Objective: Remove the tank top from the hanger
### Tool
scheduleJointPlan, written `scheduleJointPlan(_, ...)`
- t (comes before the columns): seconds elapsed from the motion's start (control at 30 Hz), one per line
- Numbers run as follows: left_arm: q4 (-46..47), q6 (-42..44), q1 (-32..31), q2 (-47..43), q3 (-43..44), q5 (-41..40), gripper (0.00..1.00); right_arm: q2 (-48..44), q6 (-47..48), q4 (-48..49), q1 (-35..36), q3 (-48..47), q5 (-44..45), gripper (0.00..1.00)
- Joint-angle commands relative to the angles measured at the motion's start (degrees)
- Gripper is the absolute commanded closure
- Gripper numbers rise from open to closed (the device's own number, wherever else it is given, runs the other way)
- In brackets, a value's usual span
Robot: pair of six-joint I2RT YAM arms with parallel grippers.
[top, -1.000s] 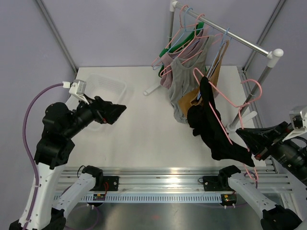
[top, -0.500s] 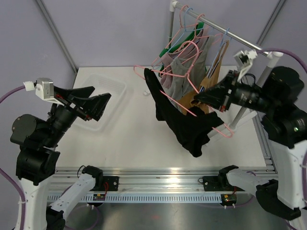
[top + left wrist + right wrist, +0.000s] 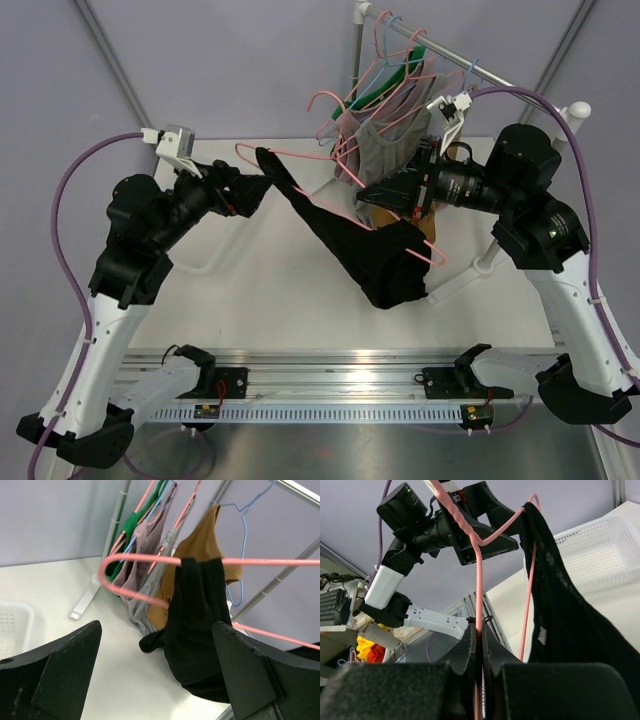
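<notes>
1. Right pincer [image 3: 479,632] clamps the hanger [image 3: 479,577], holding it aloft with the black tank top [image 3: 368,252] draped on it.
2. Left pincer [image 3: 156,630], wide open, faces the tank top; next, it should close on the cloth and pull it clear.

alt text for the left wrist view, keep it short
A black tank top hangs over a pink wire hanger, straight ahead between the wide-open black fingers of the left gripper. Behind it, a metal clothes rack holds green, mauve, grey and brown garments; a white plastic basket sits at the left edge.
</notes>
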State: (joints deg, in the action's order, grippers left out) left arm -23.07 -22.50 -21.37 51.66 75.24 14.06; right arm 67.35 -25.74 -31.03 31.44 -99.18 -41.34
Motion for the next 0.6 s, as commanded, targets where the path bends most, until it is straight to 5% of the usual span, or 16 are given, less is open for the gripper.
scheduleJointPlan(0.0,8.2,1.6,-1.8,0.9,-1.1,2.1,0.06,-0.1,2.6,4.8,2.7,0.2,4.7,1.00)
scheduleJointPlan(0.27,12.9,1.7,-4.5,2.6,-3.9,0.6,0.14,1.1,3.8,5.4,4.0,0.1,5.6,1.00)
scheduleJointPlan(0.5,12.3,2.9,-5.7,5.9,-2.8,-3.0,0.42,0.6,3.4,6.9,4.2,1.4,3.9,1.00)
scheduleJointPlan(0.57,11.5,3.1,-5.8,6.3,-2.4,-4.2,0.59,0.1,4.5,6.7,4.2,2.2,5.6,1.00)
